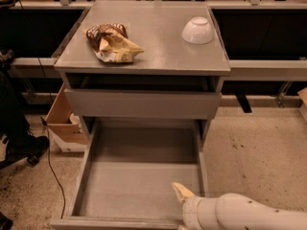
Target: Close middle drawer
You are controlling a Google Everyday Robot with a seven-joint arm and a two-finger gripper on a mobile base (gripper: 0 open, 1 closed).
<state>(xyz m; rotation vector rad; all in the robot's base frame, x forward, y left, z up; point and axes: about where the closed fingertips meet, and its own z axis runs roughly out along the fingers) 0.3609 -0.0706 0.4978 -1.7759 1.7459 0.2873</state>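
Note:
The middle drawer (139,181) is a long shallow grey box, pulled far out of the grey cabinet (144,42) and empty inside. Its front panel (115,223) lies along the bottom edge of the view. My gripper (181,211) is at the bottom right, over the drawer's front right corner. It is open, holding nothing. One cream fingertip (181,191) shows above the drawer floor; the other is cut off by the frame edge. My white arm (240,213) reaches in from the right.
The drawer above (143,104) stands slightly out. On the cabinet top lie a crumpled snack bag (112,43) and an upturned white bowl (197,30). A cardboard box (62,121) and a cable (52,162) are on the floor at the left.

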